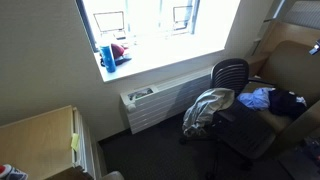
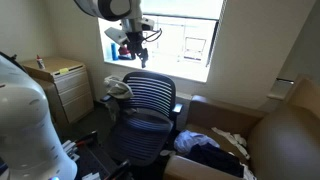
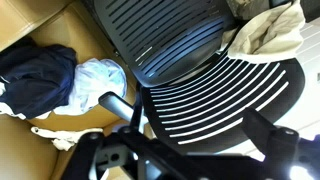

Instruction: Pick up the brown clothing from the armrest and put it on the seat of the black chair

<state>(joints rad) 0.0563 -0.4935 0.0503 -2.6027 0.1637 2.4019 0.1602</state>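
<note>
The brown clothing is a beige-tan bundle draped on the black chair's armrest, seen in both exterior views and at the top right of the wrist view. The black chair has a striped mesh back and a dark seat. My gripper hangs high above the chair's back, apart from the clothing. In the wrist view its two dark fingers stand wide apart with nothing between them. It is open and empty.
A brown armchair beside the chair holds blue and white clothes. A window sill with a blue cup and a radiator are behind. A wooden cabinet stands near the chair.
</note>
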